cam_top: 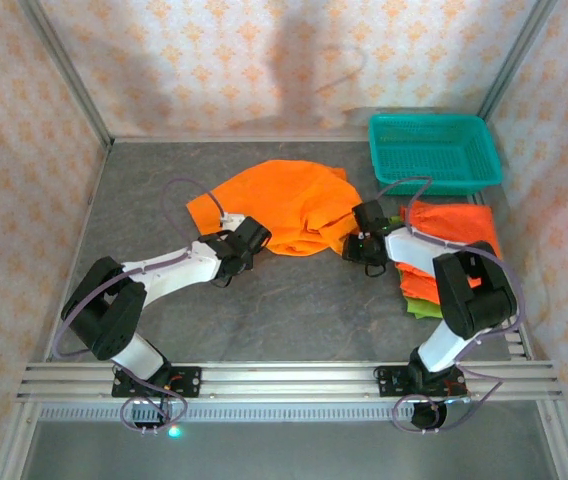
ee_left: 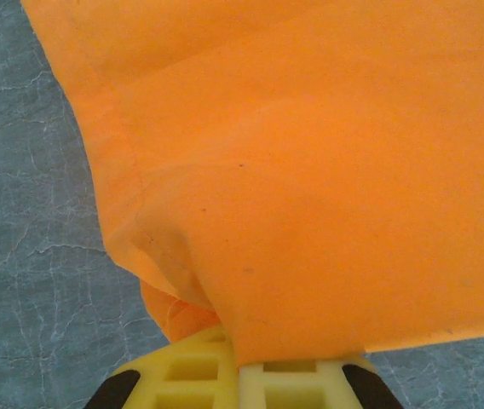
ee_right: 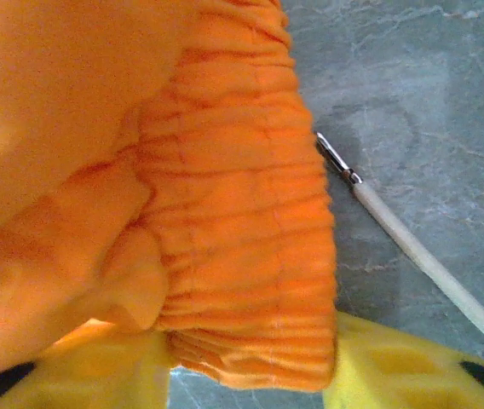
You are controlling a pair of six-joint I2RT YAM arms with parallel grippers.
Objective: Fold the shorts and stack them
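Observation:
A pair of orange shorts (cam_top: 284, 205) lies spread out on the grey table, mid-scene. My left gripper (cam_top: 254, 237) sits at its near left edge. In the left wrist view the yellow fingers (ee_left: 191, 375) are pressed together with a fold of the orange cloth (ee_left: 310, 170) pinched between them. My right gripper (cam_top: 359, 245) is at the shorts' right end. There the gathered elastic waistband (ee_right: 242, 239) fills the gap between its yellow fingers (ee_right: 395, 366), touching both. A white drawstring (ee_right: 421, 256) with a metal tip lies on the table beside it.
A teal plastic basket (cam_top: 434, 150) stands at the back right. In front of it lies a stack of folded shorts, orange on top (cam_top: 459, 225) and lime green (cam_top: 424, 305) underneath, partly hidden by the right arm. Patterned walls enclose the table.

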